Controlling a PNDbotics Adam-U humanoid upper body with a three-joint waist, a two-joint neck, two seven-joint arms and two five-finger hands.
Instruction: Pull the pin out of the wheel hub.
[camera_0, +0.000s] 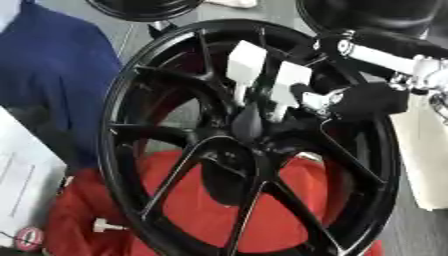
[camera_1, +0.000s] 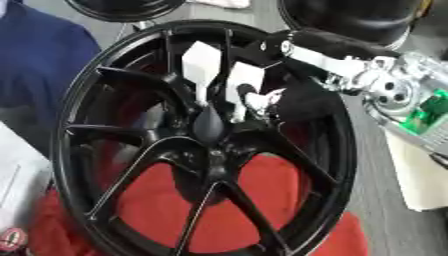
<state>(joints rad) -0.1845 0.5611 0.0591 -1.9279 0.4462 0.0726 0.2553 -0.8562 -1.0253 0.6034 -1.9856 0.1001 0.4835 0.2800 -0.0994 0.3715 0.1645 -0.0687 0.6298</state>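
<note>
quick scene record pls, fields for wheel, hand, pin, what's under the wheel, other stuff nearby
wheel: black spoked wheel, lying flat, hub facing the camera
right hand: right hand reaches in from upper right, black fingers at a white block by the hub
left hand: not in view
pin: cannot make it out at the hub
under wheel: red cloth
nearby: blue cloth at left, white paper at lower left

The wheel (camera_0: 249, 135) lies flat at the centre — a cloth (camera_0: 219, 210) lies under its near half. The right hand (camera_1: 262, 100) reaches in from the right to the hub (camera_0: 248, 131); paper (camera_0: 22, 175) lies at the left.
</note>
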